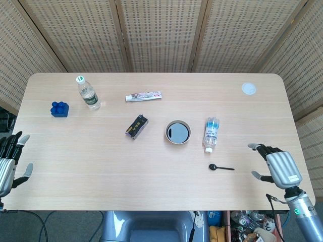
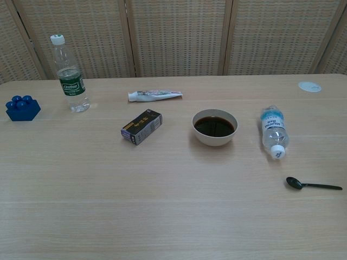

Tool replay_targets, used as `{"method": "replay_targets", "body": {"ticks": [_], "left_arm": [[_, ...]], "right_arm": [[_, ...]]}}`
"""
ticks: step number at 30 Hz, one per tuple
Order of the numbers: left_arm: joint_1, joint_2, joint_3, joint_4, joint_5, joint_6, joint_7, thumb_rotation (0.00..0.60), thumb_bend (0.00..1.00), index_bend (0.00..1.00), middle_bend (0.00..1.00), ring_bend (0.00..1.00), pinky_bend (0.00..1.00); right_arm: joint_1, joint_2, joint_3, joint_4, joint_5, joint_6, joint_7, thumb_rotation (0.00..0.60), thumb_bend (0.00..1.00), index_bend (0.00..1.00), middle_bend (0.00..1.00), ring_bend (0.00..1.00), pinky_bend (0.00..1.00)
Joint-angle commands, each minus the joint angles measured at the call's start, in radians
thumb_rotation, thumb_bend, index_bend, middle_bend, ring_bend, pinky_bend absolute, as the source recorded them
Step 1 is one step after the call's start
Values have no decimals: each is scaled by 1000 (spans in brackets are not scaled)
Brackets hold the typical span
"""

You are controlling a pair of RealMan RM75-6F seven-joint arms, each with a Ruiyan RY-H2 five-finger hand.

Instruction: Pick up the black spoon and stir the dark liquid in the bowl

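The black spoon (image 1: 220, 167) (image 2: 313, 184) lies flat on the table near the front right, bowl end pointing left. A white bowl (image 1: 177, 132) (image 2: 214, 127) of dark liquid stands at mid-table. My right hand (image 1: 278, 167) hovers over the table's right edge, to the right of the spoon and apart from it, fingers spread and holding nothing. My left hand (image 1: 9, 164) hangs off the table's left edge, open and empty. Neither hand shows in the chest view.
A water bottle (image 1: 211, 134) lies on its side between bowl and spoon. A small dark box (image 1: 137, 125), a toothpaste tube (image 1: 144, 96), an upright bottle (image 1: 88, 94), a blue block (image 1: 59, 109) and a white disc (image 1: 248, 88) sit further back.
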Motion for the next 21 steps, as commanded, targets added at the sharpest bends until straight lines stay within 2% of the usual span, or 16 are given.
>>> {"method": "replay_targets", "body": {"ticks": [1,9,21], "left_arm": [[-4,3,-2,0,1,-4,-1,600,439,0,0,0,0],[-11,14,-8,-7,4,0,2,600,440,0,0,0,0],[-18,8,-2,-4,5,-12,2,600,439,0,0,0,0]], "right_arm": [[50,9,8,3,-1,-70,35,600,86,414,682,696,755],[109,-34,11,45,48,-163,19,600,86,513,823,831,854],[171,-137,-4,150,108,-265,-55,600,146,553,869,885,908]]}}
